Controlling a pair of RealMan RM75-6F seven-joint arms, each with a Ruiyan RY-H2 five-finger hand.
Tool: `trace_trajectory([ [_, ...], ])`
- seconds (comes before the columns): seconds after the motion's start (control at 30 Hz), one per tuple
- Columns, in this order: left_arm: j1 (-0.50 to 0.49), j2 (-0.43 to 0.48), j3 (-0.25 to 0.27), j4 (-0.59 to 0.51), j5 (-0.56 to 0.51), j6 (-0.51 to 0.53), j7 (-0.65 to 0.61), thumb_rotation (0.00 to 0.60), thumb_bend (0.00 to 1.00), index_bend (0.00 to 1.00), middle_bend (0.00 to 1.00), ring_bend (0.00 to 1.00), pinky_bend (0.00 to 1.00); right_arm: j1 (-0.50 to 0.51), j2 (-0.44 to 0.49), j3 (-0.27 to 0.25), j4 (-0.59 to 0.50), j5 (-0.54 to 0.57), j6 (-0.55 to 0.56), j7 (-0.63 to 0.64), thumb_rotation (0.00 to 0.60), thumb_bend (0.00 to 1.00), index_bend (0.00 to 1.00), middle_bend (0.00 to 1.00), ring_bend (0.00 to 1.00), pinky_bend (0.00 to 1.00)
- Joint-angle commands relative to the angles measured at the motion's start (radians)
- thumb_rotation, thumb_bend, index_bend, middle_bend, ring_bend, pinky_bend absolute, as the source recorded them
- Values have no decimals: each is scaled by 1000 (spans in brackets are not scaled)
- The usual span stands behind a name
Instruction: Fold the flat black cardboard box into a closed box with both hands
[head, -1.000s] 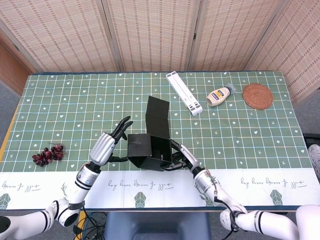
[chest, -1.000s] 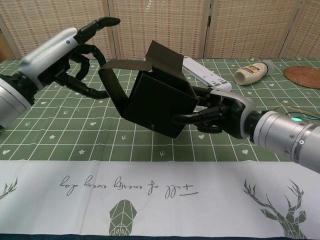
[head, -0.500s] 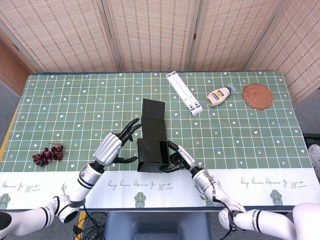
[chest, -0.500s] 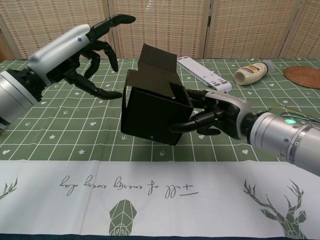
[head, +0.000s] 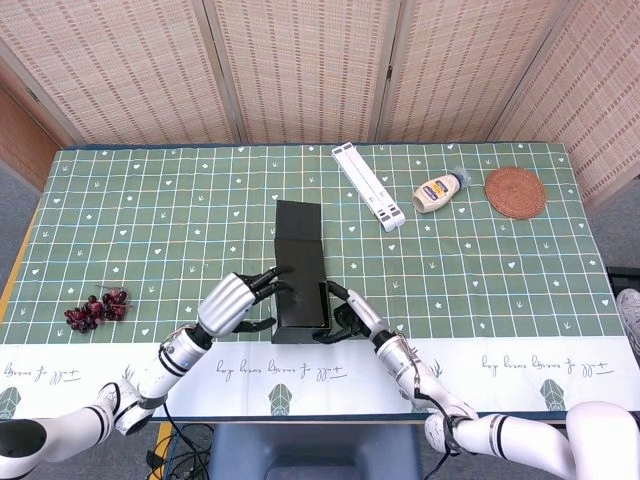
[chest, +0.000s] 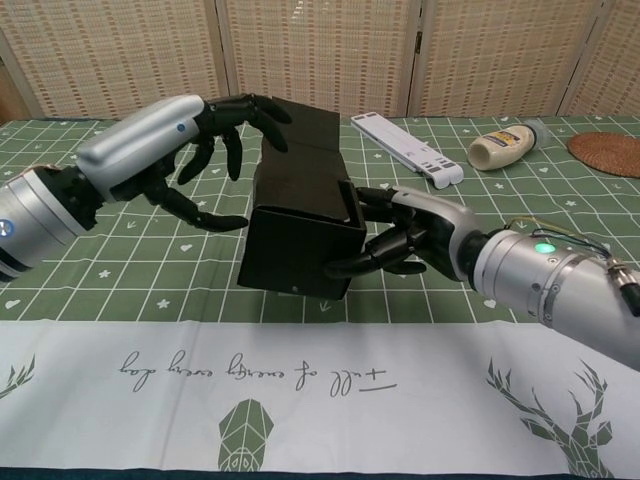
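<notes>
I had the black cardboard box (chest: 300, 235) standing near the desk's (head: 480, 300) six-o'clock edge. My right hand (chest: 405, 235) gripped its three-o'clock side; my left hand (chest: 215, 135), fingers spread, hovered at its nine-o'clock side. Judged: closing stage; tucking the far flap seemed next.

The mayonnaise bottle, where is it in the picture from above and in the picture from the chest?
Head view: the mayonnaise bottle lies on its side at the upper right, on the table.
Chest view: the mayonnaise bottle lies at the upper right, far behind the right hand.
Shared landmark: the round woven coaster just to its right in both.
</notes>
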Motion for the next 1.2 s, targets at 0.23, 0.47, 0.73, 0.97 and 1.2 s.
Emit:
trace_trajectory([
  [0.23, -8, -92, 48, 188, 38, 43, -41, 600, 94, 336, 222, 513, 776, 7, -44, -6, 57, -3, 2, -9, 600, 190, 371, 502, 866, 1000],
  [0.47, -2, -159, 92, 340, 54, 58, -92, 600, 94, 349, 238, 514, 776, 11, -87, -12, 117, -19, 11, -10, 600, 191, 378, 502, 866, 1000],
  [0.73, 8, -197, 127, 429, 57, 65, -129, 600, 94, 350, 243, 514, 776, 4, -116, -31, 166, -46, 25, 2, 600, 191, 381, 502, 866, 1000],
  [0.97, 15, -216, 153, 458, 58, 64, -135, 600, 94, 356, 253, 514, 775, -8, -129, -51, 196, -74, 42, 15, 600, 191, 382, 502, 866, 1000],
  [1.2, 20, -228, 163, 464, 52, 64, -137, 600, 94, 360, 263, 514, 776, -21, -133, -71, 217, -100, 62, 25, 600, 191, 382, 502, 866, 1000],
])
